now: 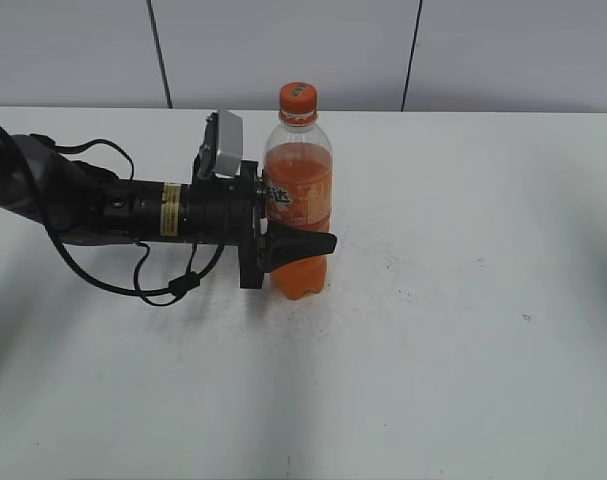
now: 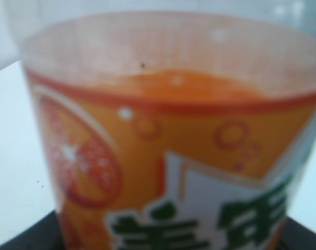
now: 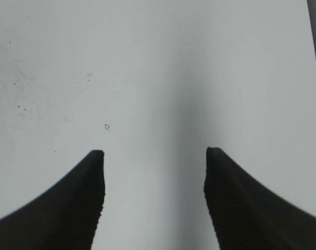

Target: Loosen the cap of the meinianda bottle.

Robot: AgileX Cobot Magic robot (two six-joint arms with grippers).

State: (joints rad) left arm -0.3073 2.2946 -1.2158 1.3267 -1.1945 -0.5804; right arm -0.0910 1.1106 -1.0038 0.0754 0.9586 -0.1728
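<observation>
Upright mid-desk (image 1: 463,380), meinianda bottle (image 1: 298,200) clamped at its label by left tool (image 1: 295,243). Right tool (image 3: 153,152) spread, empty, over bare desk. Advice: steady hold; right grips cap (image 1: 297,97) squarely before twisting.

Orange cap (image 1: 297,97), orange meinianda bottle (image 1: 298,215) with green-white label, black left pincer (image 1: 305,245).

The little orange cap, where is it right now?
In the exterior view the cap sits on top of the upright meinianda bottle near the table's middle, well above the left gripper around the bottle's body.
</observation>
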